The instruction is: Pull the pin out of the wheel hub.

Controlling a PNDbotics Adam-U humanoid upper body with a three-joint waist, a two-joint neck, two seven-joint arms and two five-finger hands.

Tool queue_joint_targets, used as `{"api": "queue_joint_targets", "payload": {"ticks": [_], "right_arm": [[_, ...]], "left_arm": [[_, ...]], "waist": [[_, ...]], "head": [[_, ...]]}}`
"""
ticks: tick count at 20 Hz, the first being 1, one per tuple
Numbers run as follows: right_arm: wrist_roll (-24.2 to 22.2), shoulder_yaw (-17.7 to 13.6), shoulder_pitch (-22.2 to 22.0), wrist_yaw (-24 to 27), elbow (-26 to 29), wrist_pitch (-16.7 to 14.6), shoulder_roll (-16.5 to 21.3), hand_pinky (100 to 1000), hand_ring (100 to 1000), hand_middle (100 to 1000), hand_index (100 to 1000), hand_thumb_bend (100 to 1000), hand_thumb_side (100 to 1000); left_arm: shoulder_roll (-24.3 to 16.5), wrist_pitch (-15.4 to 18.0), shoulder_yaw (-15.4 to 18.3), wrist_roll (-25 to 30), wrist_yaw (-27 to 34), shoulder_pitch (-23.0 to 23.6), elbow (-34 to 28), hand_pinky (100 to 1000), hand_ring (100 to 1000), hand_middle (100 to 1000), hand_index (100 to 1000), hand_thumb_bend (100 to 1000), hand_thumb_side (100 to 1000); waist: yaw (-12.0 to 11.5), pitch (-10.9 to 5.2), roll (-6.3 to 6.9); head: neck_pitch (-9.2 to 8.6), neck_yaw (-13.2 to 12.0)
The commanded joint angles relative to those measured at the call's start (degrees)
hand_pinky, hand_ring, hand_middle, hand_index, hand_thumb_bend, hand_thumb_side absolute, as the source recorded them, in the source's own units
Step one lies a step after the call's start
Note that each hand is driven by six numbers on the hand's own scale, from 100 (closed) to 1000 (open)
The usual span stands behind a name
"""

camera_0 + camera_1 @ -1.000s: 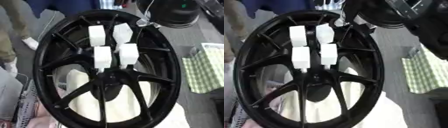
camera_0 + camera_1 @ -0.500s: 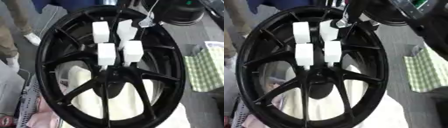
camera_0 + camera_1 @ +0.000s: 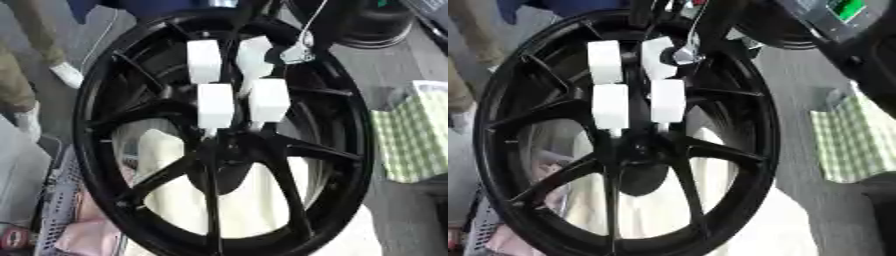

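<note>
Four white blocks (image 3: pixel 215 104) stand in the centre of the black wheel hub (image 3: pixel 219 150), and the right hand (image 3: pixel 682 52) sits at the upper right block, its finger state not discernible, above the hub centre.

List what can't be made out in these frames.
- Right hand: a dark blur over the wheel's upper right in both views; its pose is unreadable.
- Pin: not identifiable; the four white blocks cover the hub area.
- Left hand: in neither view.
- Wheel's lower rim: cut off by the bottom edge.
</note>
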State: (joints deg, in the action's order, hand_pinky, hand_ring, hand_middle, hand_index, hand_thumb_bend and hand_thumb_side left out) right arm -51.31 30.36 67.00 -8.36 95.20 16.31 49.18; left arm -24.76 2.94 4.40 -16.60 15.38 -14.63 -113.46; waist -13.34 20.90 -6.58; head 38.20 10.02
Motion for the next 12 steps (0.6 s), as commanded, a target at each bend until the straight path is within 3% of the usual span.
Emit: {"api": "queue_joint_targets", "payload": {"ticks": [1,12], "right_arm": [[-0.7,-0.9,0.7,-1.3,0.2,1.0,1.5,842,883,827,865,289,100],[-0.5,-0.8,-0.4,-3.9,-1.0,2.3,1.6,842,882,821,860,307,100]], "left_arm": [[-0.6,0.0,0.0,0.1,-0.1,-0.3,-1.1,816,773,636,843,100,750],[-0.1,-0.1,0.0,0.2,-0.3,-0.4,-1.1,818,774,636,844,100,756]], "waist": [[-0.2,-0.7,0.23],[-0.7,0.64,-0.24]], "head": [[-0.12,0.1],[-0.34,0.4]]}}
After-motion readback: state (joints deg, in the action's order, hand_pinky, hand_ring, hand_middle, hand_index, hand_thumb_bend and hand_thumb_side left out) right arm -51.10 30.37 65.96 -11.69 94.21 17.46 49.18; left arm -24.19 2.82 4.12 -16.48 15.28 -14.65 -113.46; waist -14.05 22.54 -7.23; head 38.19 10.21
